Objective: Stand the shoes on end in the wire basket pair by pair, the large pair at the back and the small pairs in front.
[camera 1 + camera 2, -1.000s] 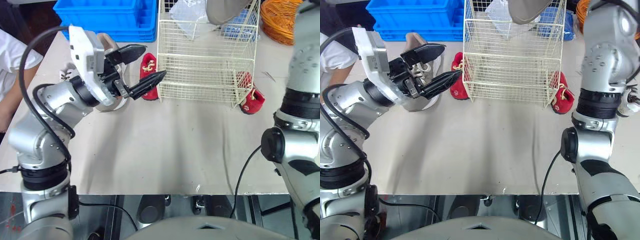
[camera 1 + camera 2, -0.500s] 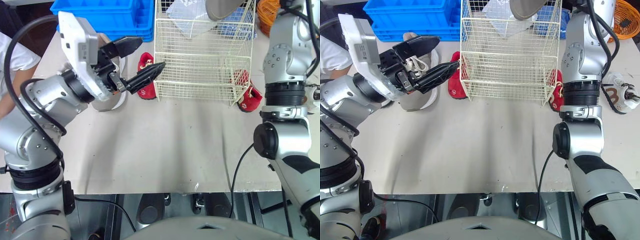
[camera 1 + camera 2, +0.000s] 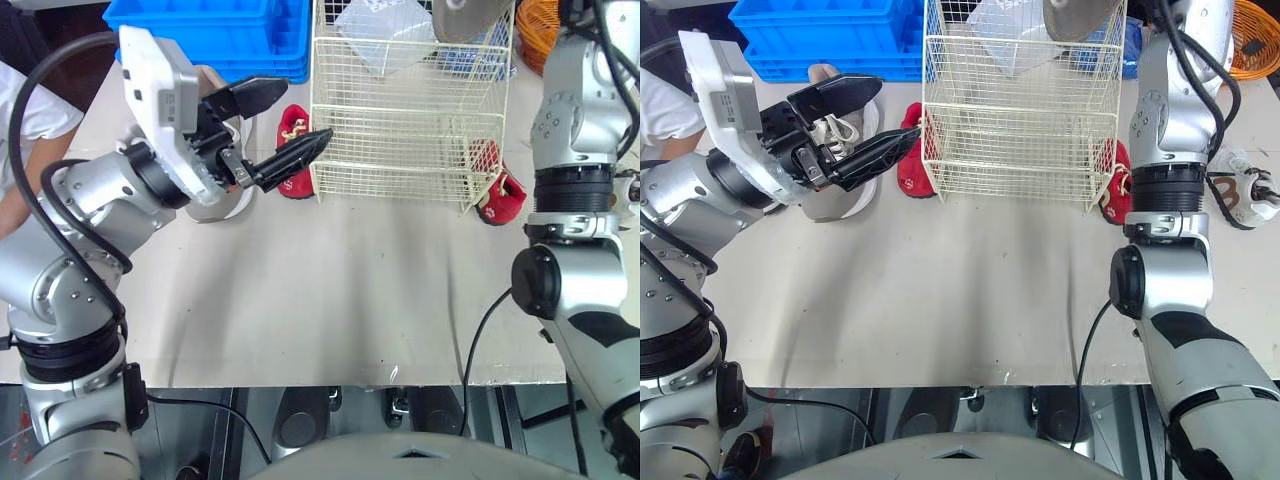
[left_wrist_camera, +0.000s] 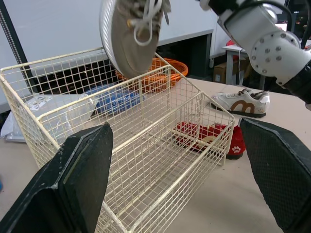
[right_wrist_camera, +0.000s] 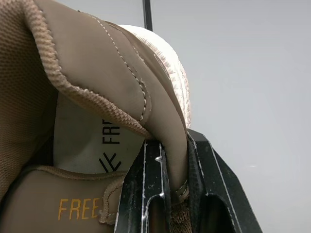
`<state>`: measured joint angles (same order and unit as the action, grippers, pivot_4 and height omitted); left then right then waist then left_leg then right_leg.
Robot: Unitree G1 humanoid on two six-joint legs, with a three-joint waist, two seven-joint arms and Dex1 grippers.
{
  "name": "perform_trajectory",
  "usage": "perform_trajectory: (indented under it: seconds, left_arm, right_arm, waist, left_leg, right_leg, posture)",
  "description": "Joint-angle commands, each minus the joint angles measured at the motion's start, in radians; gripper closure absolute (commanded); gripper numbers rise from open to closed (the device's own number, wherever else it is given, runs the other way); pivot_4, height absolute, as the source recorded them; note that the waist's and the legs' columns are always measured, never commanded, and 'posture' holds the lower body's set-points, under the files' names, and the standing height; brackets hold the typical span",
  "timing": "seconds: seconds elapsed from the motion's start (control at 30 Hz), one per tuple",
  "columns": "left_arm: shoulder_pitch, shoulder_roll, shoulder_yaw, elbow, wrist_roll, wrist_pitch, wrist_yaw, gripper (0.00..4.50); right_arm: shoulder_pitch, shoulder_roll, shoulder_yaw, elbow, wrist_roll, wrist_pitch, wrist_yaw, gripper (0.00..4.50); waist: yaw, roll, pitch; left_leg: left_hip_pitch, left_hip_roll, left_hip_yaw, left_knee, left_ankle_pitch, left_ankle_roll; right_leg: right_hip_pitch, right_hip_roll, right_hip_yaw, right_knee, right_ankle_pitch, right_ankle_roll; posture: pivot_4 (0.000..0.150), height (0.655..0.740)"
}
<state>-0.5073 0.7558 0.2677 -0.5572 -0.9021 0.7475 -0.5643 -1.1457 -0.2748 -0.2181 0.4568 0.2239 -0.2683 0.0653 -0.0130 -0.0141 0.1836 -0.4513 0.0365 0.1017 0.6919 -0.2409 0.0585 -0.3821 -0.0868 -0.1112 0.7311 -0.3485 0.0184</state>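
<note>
The cream wire basket (image 3: 410, 110) stands at the back of the table. High over its back right corner hangs a large beige shoe (image 4: 129, 34), sole away from me. My right gripper (image 5: 172, 145) is shut on the shoe's collar. My left gripper (image 3: 305, 113) is open just left of the basket with nothing between its fingers. Behind it the second large beige shoe (image 3: 830, 195) lies on the table. One small red shoe (image 3: 297, 125) sits against the basket's left side, another red shoe (image 3: 500, 195) at its right front corner. A small white shoe (image 3: 1240, 195) lies far right.
A blue crate (image 3: 215, 35) stands behind my left arm. An orange basket (image 3: 545, 25) is at the back right. A clear plastic bag (image 3: 385, 30) lies behind the wire basket. A person's white sleeve (image 3: 25, 110) is at the left edge.
The view has hardly shifted. The held beige shoe has drifted slightly right above the basket. My left gripper stays open beside the basket.
</note>
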Motion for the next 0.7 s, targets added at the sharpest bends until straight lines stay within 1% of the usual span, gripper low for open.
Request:
perform_trajectory:
  seconds: [0.03, 0.3, 0.5, 0.7]
  left_arm:
    - [-0.009, 0.014, 0.023, -0.009, 0.013, -0.028, -0.004, 0.03]
    - [-0.006, 0.015, 0.012, 0.003, 0.037, -0.037, -0.017, 0.03]
    - [-0.007, 0.01, 0.005, 0.012, 0.052, -0.041, -0.028, 0.03]
    - [-0.002, 0.006, 0.002, 0.014, 0.06, -0.042, -0.038, 0.03]
  right_arm:
    - [0.025, -0.016, 0.002, -0.014, -0.033, -0.012, 0.001, 4.5]
    - [0.124, -0.009, 0.019, -0.02, -0.082, 0.089, -0.037, 4.5]
    - [0.181, -0.001, 0.023, -0.072, -0.115, 0.212, -0.098, 4.5]
    - [0.224, 0.004, 0.04, -0.125, -0.132, 0.289, -0.108, 4.5]
  waist:
    - [0.0, 0.0, 0.0]
    - [0.007, 0.0, 0.0]
    - [0.013, -0.001, 0.0]
    - [0.027, -0.001, 0.0]
  left_leg:
    - [0.0, 0.0, 0.0, 0.0, 0.0, 0.0]
    - [0.0, 0.0, -0.001, 0.003, 0.0, 0.0]
    - [0.0, 0.0, -0.003, 0.007, 0.0, 0.0]
    - [-0.001, 0.0, -0.004, 0.007, 0.0, 0.0]
  right_leg:
    - [0.0, 0.0, 0.0, 0.0, 0.0, 0.0]
    - [0.002, 0.0, -0.001, 0.0, 0.0, 0.0]
    - [0.003, 0.0, -0.002, 0.002, 0.0, 0.0]
    - [0.003, 0.001, -0.002, 0.002, 0.0, 0.0]
  posture:
    - [0.15, 0.686]
    - [0.15, 0.686]
    - [0.15, 0.686]
    - [0.15, 0.686]
